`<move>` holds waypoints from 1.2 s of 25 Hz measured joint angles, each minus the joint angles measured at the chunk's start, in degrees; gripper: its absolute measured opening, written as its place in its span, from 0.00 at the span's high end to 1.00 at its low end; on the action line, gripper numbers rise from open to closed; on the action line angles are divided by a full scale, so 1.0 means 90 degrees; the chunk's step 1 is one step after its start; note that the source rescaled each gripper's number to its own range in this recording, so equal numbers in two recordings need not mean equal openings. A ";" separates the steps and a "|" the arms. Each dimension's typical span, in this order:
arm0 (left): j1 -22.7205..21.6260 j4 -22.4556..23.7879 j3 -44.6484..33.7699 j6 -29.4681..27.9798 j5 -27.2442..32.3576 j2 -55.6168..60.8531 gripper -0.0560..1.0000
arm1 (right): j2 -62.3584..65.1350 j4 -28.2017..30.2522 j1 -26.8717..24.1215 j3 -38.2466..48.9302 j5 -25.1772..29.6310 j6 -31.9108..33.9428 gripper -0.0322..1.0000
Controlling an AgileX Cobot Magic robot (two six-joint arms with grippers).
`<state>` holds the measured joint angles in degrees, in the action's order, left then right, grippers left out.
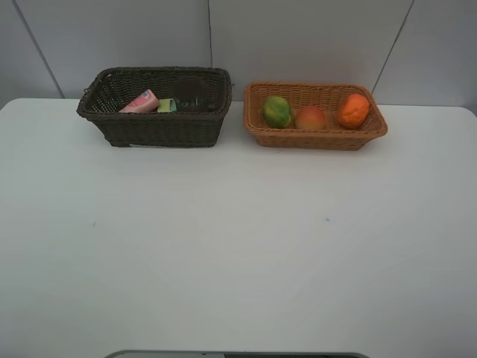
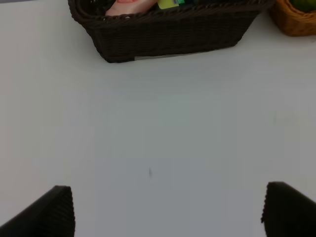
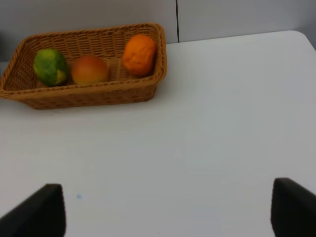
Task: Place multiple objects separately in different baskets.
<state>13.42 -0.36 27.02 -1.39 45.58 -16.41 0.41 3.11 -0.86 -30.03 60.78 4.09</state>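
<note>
Surface: white table [image 1: 238, 253].
Resting on it, far edge: dark brown basket [image 1: 160, 127] at left; light orange-tan basket [image 1: 317, 134] just beside, at right.

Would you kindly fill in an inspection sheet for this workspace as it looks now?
Surface: white table, a few tiny specks, otherwise bare in front of the baskets.
Job's things: dark brown basket at the back left holds a pink bottle, a green-yellow item and a dark shape too dim to identify. Tan basket beside it, apart, holds a green fruit, a peach-like fruit and an orange.
Clutter: nothing seen.
Grippers: left gripper and right gripper both have jaws open and empty, over bare table short of the baskets.
Cables: nothing seen.
Surroundings: pale panelled wall behind the table.
</note>
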 joint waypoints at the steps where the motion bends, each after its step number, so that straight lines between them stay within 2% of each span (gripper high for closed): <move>1: 0.0000 0.0000 0.0000 0.0000 0.0000 0.0000 0.02 | 0.0000 0.0000 0.0000 0.0000 0.0000 0.0000 0.22; 9: 0.0000 -0.0013 0.0000 0.0000 -0.0017 0.0649 0.02 | 0.0000 0.0000 0.0000 0.0000 0.0000 0.0000 0.22; 16: 0.0000 -0.0019 0.0007 0.0000 0.0027 0.1797 0.02 | 0.0000 0.0000 0.0000 0.0000 0.0000 0.0000 0.22; 22: 0.0000 0.0154 0.0222 0.0154 0.0534 0.1865 0.02 | 0.0000 0.0000 0.0000 0.0000 0.0000 0.0000 0.22; 30: 0.0000 0.0183 0.0282 0.0154 0.0799 0.1870 0.02 | 0.0000 0.0000 0.0000 0.0000 0.0000 0.0000 0.22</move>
<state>13.42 1.28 29.56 0.00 52.78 0.42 0.41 3.11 -0.86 -30.03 60.78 4.09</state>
